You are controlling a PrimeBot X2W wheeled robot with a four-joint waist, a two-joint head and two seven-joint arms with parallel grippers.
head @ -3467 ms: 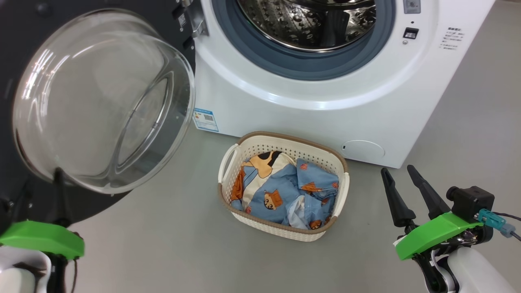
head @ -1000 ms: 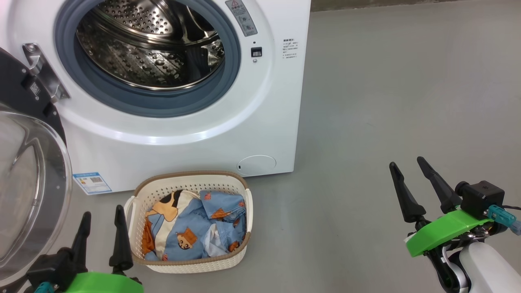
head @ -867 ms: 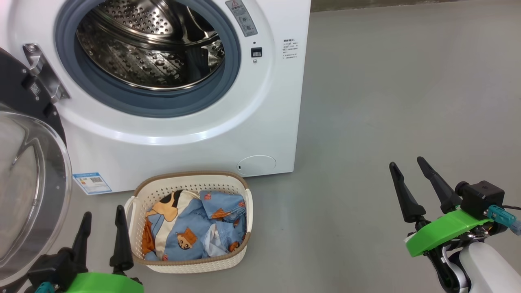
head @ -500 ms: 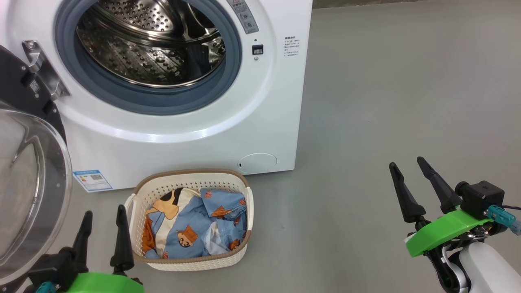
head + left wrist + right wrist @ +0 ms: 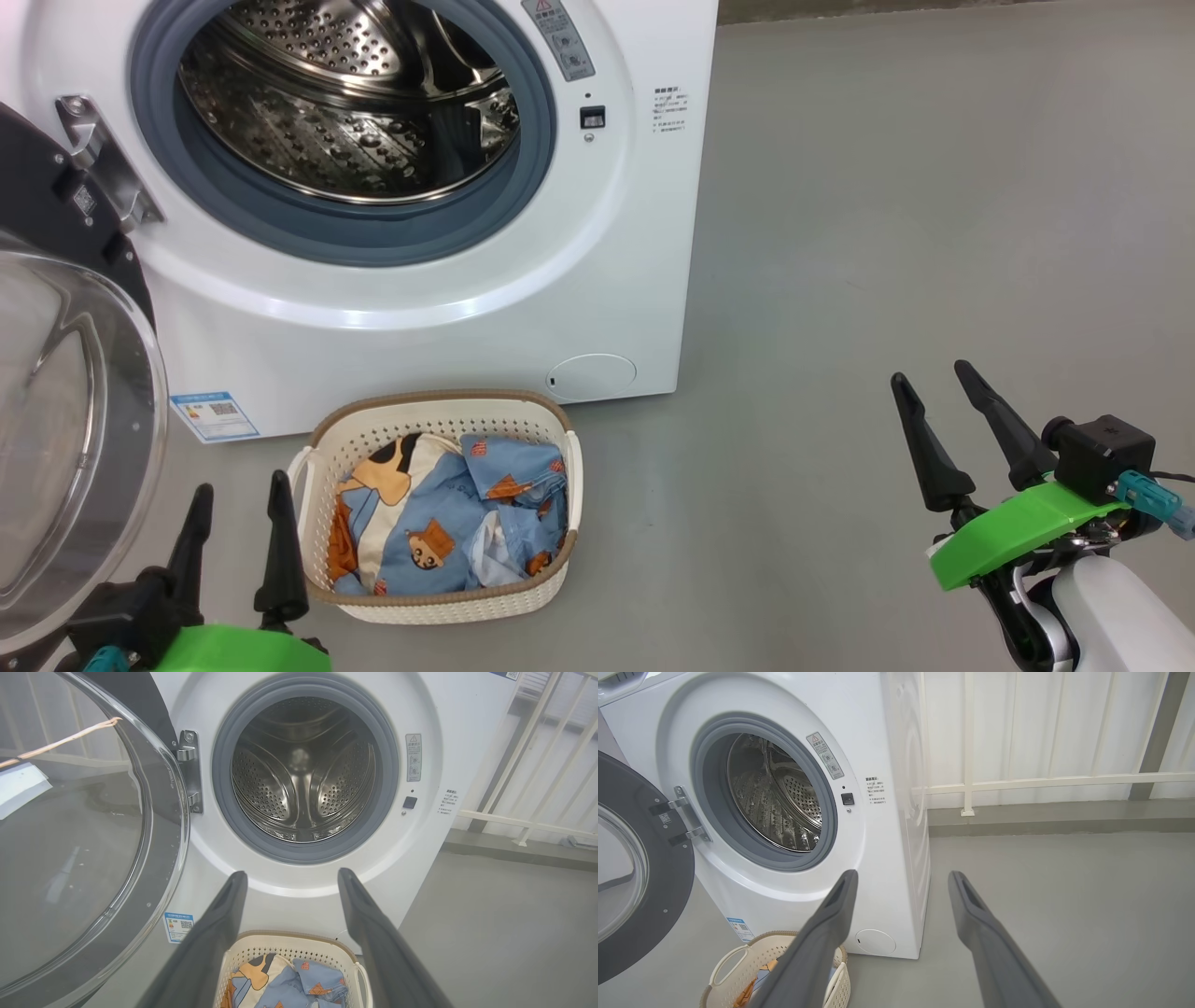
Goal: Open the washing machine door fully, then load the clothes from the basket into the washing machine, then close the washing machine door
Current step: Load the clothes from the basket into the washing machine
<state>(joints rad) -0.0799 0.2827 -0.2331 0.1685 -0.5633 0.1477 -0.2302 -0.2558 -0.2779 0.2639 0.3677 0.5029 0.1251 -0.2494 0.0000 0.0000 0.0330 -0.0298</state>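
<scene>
You have the big white box-shaped washing machine (image 5: pixel 420 336) right in front of you. Its large round door with the shiny black rim and clear glass bowl (image 5: pixel 65 420) is swung wide open. It hangs out past the left side of the washing machine. You can look straight into the washing machine's shiny steel drum full of little holes (image 5: pixel 345 103), with the grey rubber ring (image 5: pixel 355 238) around it.

The small cream-white plastic basket with the brown woven-look rim (image 5: pixel 439 602) sits on the grey floor (image 5: pixel 887 233), just in front of the washing machine, low down near its blue label sticker (image 5: pixel 214 416). The light blue clothes with orange-brown cartoon figures (image 5: pixel 448 532) lie bunched up inside the basket.

Your left tool (image 5: pixel 241 483) has its two long dark fingers spread apart and holds nothing. It hangs low in front of the washing machine, on the door side, and its fingers point up at the washing machine's round hole.

Your right tool (image 5: pixel 930 372) is spread open too and is empty. It sits over bare floor, well apart from the washing machine, out past its right side. A white railing (image 5: pixel 1041 781) stands behind the washing machine on that side.
</scene>
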